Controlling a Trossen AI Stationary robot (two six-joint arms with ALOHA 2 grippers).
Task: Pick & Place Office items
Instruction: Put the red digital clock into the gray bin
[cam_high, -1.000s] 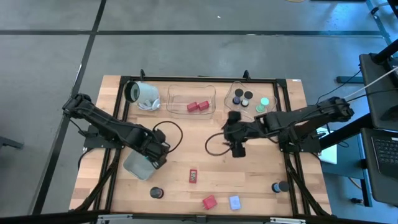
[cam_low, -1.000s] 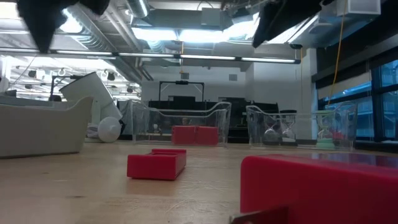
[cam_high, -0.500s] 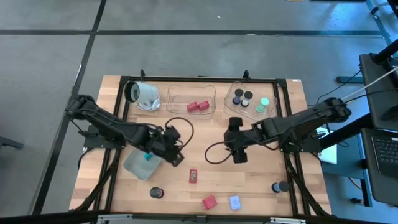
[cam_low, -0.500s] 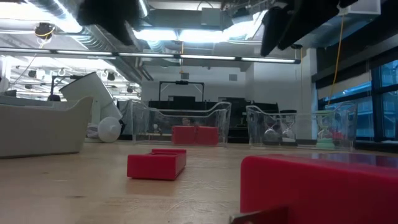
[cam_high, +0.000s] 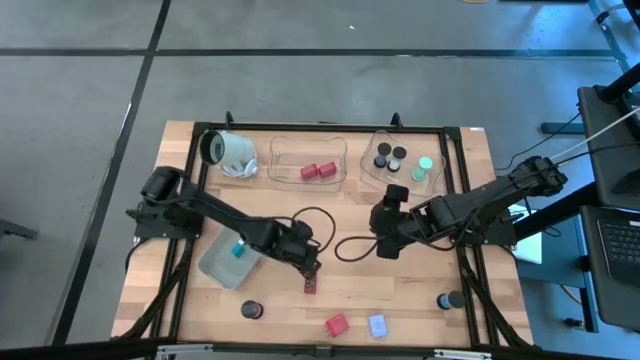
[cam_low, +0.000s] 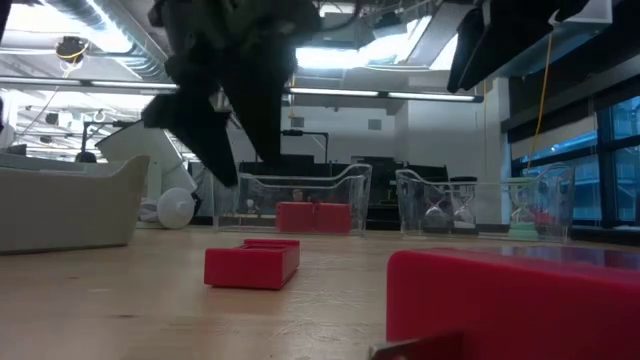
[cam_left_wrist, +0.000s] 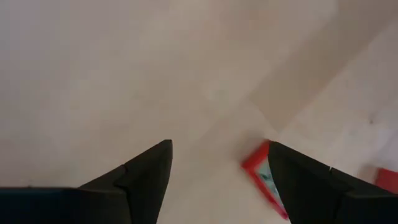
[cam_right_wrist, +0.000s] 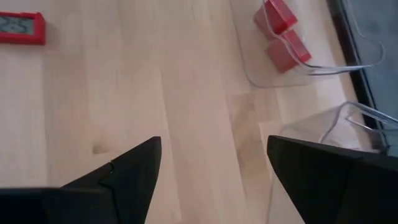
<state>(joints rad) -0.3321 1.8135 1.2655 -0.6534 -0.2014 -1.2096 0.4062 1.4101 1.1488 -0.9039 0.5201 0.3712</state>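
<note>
The counter (cam_high: 200, 310) is pale planked wood with a dark metal frame around it. The left pincer (cam_high: 312, 270) hangs just above a small red digital timer with a greenish display; its two dark wedge-shaped fingers stand apart, nothing between them, and in the left wrist view the timer (cam_left_wrist: 264, 180) lies just beside one fingertip. The right pincer (cam_high: 385, 246) sits near the middle of the counter, fingers (cam_right_wrist: 124, 171) also spread and holding nothing.

Along the far edge stand two clear plastic trays with curved, glossy walls. One clear tray (cam_high: 345, 160) holds two red blocks (cam_high: 317, 171) side by side; the other tray (cam_high: 372, 148) holds two hourglasses with black ends (cam_high: 390, 157) and one with mint-green ends (cam_high: 426, 162). A grey-blue tray (cam_high: 215, 265) near the left arm carries a small teal piece (cam_high: 238, 250). Beside the clear trays a large white cylinder (cam_high: 228, 150) lies on its side, dark end showing.

Along the near edge are a black cylinder (cam_high: 251, 310), a chunky red block (cam_high: 336, 324), a pale bluish card (cam_high: 378, 325) and another dark cylinder (cam_high: 445, 300), all well apart.
</note>
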